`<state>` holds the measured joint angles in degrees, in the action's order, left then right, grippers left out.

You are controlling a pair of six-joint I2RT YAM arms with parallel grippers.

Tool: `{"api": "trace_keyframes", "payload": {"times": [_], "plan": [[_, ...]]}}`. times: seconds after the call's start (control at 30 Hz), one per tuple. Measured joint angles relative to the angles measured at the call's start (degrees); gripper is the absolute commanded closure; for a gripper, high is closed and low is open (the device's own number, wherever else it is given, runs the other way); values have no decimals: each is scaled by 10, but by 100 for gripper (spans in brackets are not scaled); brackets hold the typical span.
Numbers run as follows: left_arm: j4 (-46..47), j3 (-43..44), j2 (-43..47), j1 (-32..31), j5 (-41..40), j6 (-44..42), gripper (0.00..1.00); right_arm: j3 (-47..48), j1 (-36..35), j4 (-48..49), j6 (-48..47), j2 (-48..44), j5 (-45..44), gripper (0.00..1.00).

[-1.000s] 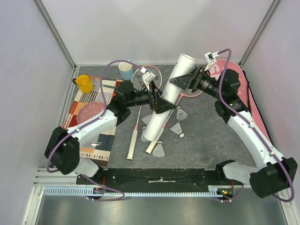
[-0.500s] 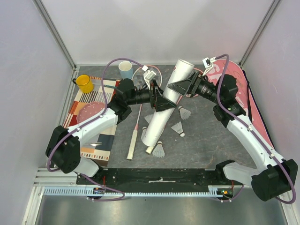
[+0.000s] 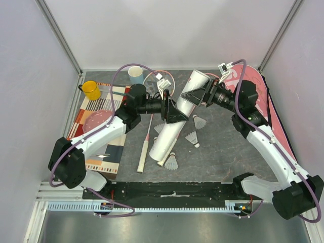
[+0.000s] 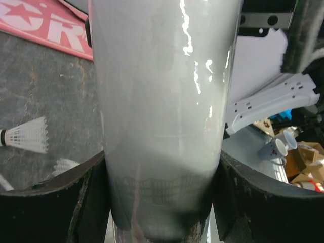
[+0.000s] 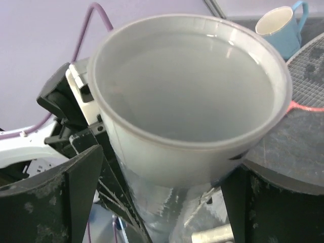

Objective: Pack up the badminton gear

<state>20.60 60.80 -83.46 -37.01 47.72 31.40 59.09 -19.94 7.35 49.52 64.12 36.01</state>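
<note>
The pink racket bag [image 3: 267, 101] lies along the right edge of the table [image 3: 223, 147], with large white letters on its pink face.

The long white tube [image 3: 168, 135] slants across the middle, its open mouth toward the far right and its other end toward the near left. It is glossy, translucent white plastic, flaring to a rolled rim at the mouth. The left gripper [image 3: 171, 107] is clamped on its middle, both fingers pressed against its sides. The right gripper [image 3: 198, 90] straddles the mouth end with fingers spread, a gap showing on each side.

Two pink-framed rackets [image 3: 144, 152] lie beside and partly under the tube, white handles pointing near and heads far.

Small white feathered shuttlecocks [image 3: 191, 137] are scattered around the tube: two right of it, one by its near end, and two tucked against its left side.
</note>
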Motion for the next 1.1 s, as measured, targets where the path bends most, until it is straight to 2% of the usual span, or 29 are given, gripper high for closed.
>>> {"api": "trace_keyframes", "payload": {"times": [0.17,0.27,0.33,0.43,0.5,0.53,0.57,0.63,0.77,1.1], "plan": [[-136,14,28,23,12,-91,41,54,1,-128,-112,0,-1,2],[-266,36,49,45,18,-191,43,111,14,-247,-222,0,-25,2],[-320,43,62,50,8,-237,43,140,34,-303,-266,-1,-35,2],[-385,43,88,50,-16,-296,43,181,70,-370,-307,0,-37,2],[-414,42,101,49,-30,-329,43,209,76,-403,-322,8,-26,8],[-421,42,103,49,-35,-338,43,216,76,-410,-325,11,-21,13],[-428,40,105,49,-45,-351,43,229,76,-420,-328,18,-6,24],[-438,34,108,49,-58,-370,42,240,75,-426,-334,29,29,35],[-450,9,116,49,-77,-404,42,246,70,-434,-335,51,95,43],[-450,-12,140,49,-81,-437,45,211,40,-424,-321,56,165,48]]}}
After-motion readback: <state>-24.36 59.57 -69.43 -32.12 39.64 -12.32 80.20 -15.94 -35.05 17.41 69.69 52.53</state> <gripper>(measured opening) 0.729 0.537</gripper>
